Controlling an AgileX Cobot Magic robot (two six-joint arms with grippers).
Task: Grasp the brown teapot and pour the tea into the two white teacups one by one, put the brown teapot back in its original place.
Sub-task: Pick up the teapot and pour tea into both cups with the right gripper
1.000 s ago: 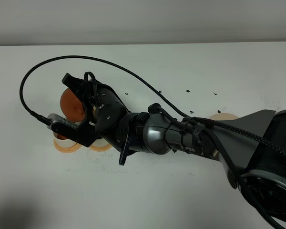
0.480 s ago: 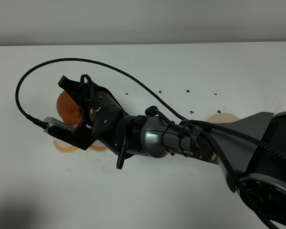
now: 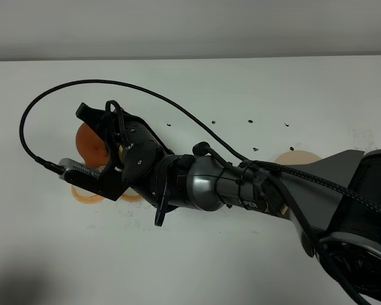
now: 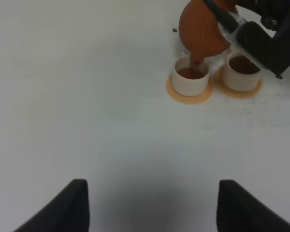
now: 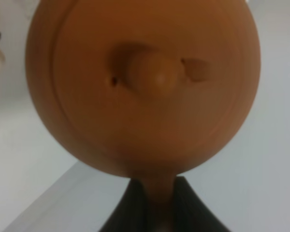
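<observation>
The brown teapot [image 4: 200, 29] hangs tilted, its spout down over the nearer white teacup [image 4: 189, 81], which holds brown tea. The other white teacup [image 4: 241, 72] beside it is also filled with tea. My right gripper [image 5: 157, 203] is shut on the teapot's loop handle, and the lid and knob [image 5: 154, 72] fill the right wrist view. In the exterior view the teapot [image 3: 91, 143] shows at the far left, behind the right arm [image 3: 203, 184], which hides the cups. The pale beige saucer [image 3: 296, 157] lies bare at the right. My left gripper [image 4: 154, 208] is open, far from the cups.
Each cup stands on a small orange saucer [image 4: 191, 96], and both saucers [image 3: 87, 194] peek out under the right wrist. A black cable [image 3: 44, 108] loops above the teapot. Dark specks [image 3: 251, 121] dot the white table.
The right gripper has carried the teapot slightly to the left and tipped it further; in the last half second it has hardly moved.
</observation>
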